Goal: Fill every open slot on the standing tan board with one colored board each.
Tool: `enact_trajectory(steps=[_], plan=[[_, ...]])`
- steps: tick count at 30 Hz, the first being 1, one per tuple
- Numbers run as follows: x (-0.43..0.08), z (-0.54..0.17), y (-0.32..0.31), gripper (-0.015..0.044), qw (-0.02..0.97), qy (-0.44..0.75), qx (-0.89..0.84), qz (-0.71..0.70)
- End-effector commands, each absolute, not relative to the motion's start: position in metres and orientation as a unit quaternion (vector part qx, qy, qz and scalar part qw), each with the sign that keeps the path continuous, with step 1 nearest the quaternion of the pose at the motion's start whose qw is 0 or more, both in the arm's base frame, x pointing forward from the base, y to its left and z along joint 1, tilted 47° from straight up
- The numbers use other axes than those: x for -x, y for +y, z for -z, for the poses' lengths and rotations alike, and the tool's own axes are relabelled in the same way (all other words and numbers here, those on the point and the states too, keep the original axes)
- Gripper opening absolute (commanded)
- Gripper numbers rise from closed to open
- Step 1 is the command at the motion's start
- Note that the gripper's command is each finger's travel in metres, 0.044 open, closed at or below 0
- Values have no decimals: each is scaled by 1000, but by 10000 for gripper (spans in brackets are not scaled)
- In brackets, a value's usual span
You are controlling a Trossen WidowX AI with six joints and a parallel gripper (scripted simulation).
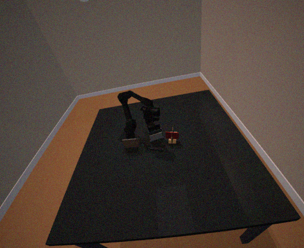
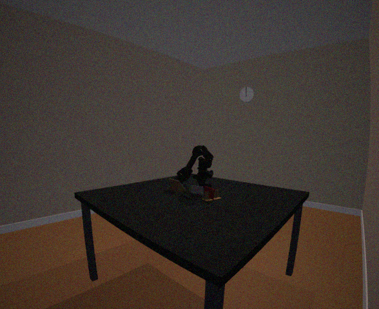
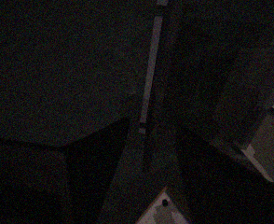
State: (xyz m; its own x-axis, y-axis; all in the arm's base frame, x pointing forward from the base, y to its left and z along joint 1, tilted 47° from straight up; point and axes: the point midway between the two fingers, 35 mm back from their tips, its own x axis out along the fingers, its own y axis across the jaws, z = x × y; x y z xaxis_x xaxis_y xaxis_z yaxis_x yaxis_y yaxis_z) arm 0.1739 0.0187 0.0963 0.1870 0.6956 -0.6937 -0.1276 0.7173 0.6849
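Walls (image 1: 133,40) (image 2: 83,116) fill most of the top and exterior views, grey-brown, dim. Orange floor (image 1: 34,202) (image 2: 129,255) below, pale skirting along the wall base. Dark worktop (image 1: 173,186) (image 2: 196,219) on legs, carries everything.

Black arm (image 1: 127,112) (image 2: 201,150): bent up and over, reaching down to the objects. Claw (image 1: 154,128) (image 2: 201,183) (image 3: 152,126) points down by the grey-white board; its fingers are partway apart, nothing clamped. In the wrist view a long pale strip (image 3: 151,70) runs beyond and between the fingertips; which board it belongs to, can't tell.

Brown panel (image 1: 131,142) (image 2: 176,185) near the arm's foot. Grey-white board (image 1: 155,136) (image 2: 195,190) between that panel and the red board, slightly skewed in the top view. Red board (image 1: 175,135) (image 2: 207,190) upright, crosswise on the standing tan board (image 1: 172,129) (image 2: 216,194); full seating can't be told. Slots too small and dark to count.

Round wall clock (image 2: 246,94), pale. Pale tan blocks (image 1: 170,141) at the near side of the red board. Thin dark piece (image 1: 156,148) with light edges lies near the grey-white board, unclear what. White corner piece (image 3: 162,215) with a dark spot, bottom of the wrist view.
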Motion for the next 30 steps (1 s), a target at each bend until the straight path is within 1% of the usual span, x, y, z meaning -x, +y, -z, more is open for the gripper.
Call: enact_trajectory(steps=[1,12,18,22,30], plan=[[-175,-93,23,181,729,570,-250,-283],[-177,-84,34,181,729,570,-250,-283],[-177,-84,34,24,729,570,-250,-283],[-177,-84,34,0,729,570,-250,-283],[-177,-85,32,0,729,570,-250,-283]])
